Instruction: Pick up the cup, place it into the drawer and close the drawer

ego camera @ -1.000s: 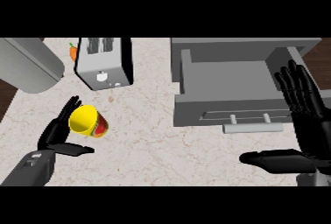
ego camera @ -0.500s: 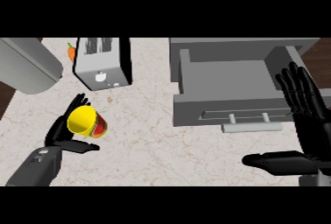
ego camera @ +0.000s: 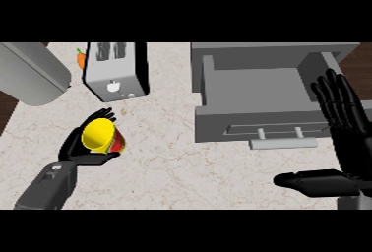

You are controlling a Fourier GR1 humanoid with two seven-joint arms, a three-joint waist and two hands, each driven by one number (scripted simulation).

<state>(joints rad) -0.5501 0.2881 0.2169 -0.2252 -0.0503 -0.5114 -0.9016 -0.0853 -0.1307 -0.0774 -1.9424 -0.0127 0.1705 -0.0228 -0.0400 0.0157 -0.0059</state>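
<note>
Left hand [ego camera: 85, 147] curls around the yellow cup [ego camera: 100, 136]; the cup still stands on the table [ego camera: 167, 167], the open drawer [ego camera: 251, 93] far to its right.

A kitchen: marble counter [ego camera: 181, 172], toaster [ego camera: 115, 71], open drawer [ego camera: 254, 98], and a carrot [ego camera: 80, 58].
</note>
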